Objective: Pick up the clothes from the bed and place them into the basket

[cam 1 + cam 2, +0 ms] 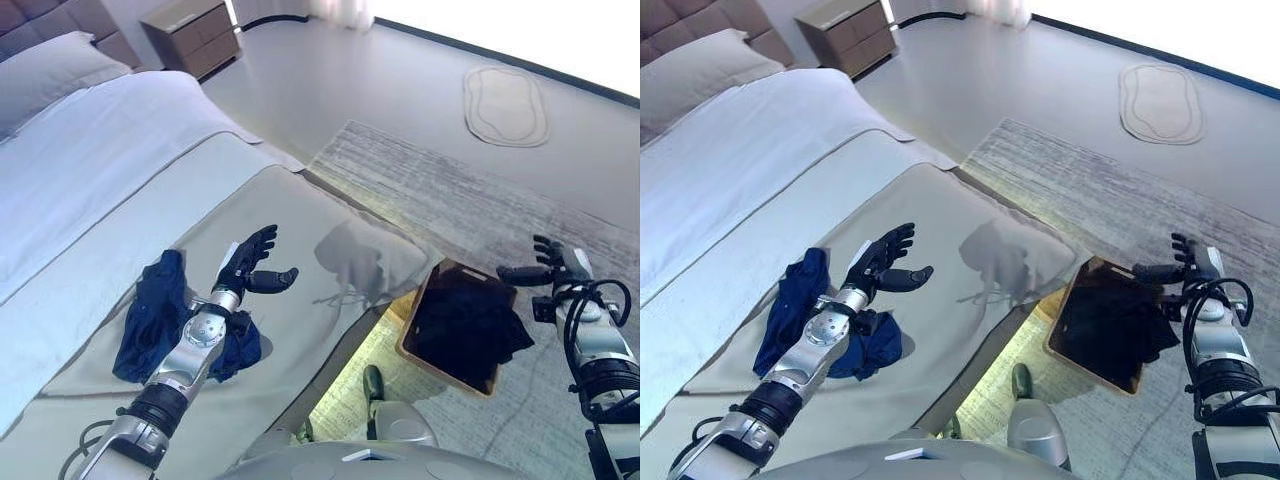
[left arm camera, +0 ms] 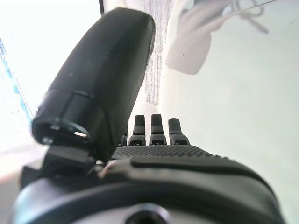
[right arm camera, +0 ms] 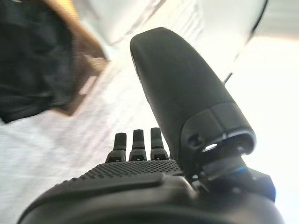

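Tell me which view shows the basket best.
Left eye view: the basket shows whole on the rug, dark clothes inside. Right eye view shows much the same. The right wrist view catches only a blurred corner; the left wrist view shows none.

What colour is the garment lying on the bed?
Dark blue garment; clearest in the left eye view.

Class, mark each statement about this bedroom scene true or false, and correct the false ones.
1. The left hand is open above the bed. True.
2. The brown rectangular basket stands on the bed. False: it is on the floor beside the bed.
3. A dark blue crumpled garment lies on the bed. True.
4. The right hand grips dark cloth. False: it is open and holds nothing.
5. The basket is empty. False: black clothing fills it.
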